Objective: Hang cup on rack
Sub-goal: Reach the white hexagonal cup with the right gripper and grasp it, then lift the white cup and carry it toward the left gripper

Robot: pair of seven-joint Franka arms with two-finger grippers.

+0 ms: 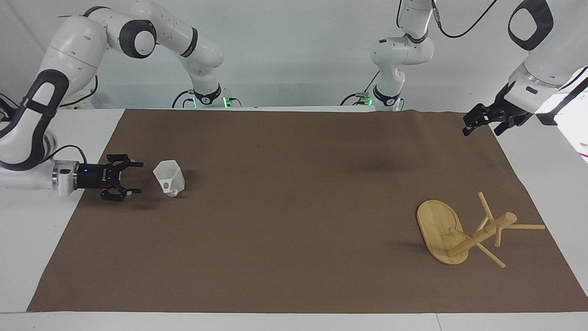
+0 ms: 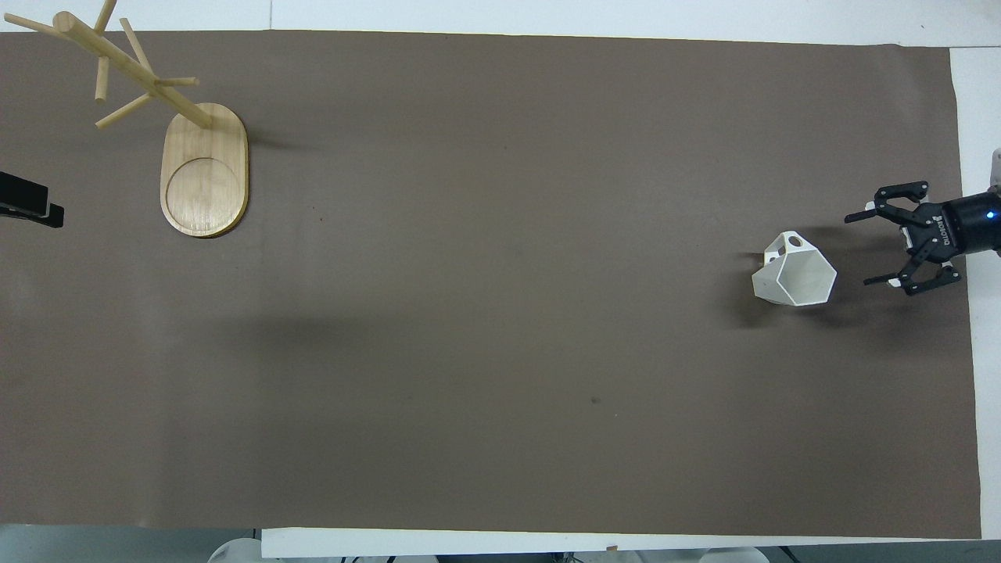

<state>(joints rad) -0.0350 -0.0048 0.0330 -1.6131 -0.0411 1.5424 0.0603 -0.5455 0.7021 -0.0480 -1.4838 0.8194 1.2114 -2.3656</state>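
Note:
The white faceted cup [image 1: 169, 178] stands on the brown mat toward the right arm's end of the table, rim up, its handle loop [image 2: 787, 244] on the side farther from the robots. My right gripper [image 1: 137, 178] is open and empty. It lies level and low over the mat, pointing at the cup with a small gap to it; it also shows in the overhead view [image 2: 862, 250]. The bamboo rack [image 1: 438, 225] stands toward the left arm's end, its post and pegs [image 2: 129, 74] bare. My left gripper [image 1: 480, 123] waits raised near the middle of the mat's edge at that end.
A brown mat [image 1: 294, 230] covers most of the white table [image 1: 27, 230]. Bare white strips of table run along both ends and the edge farthest from the robots. Nothing else lies on the mat between the cup and the rack.

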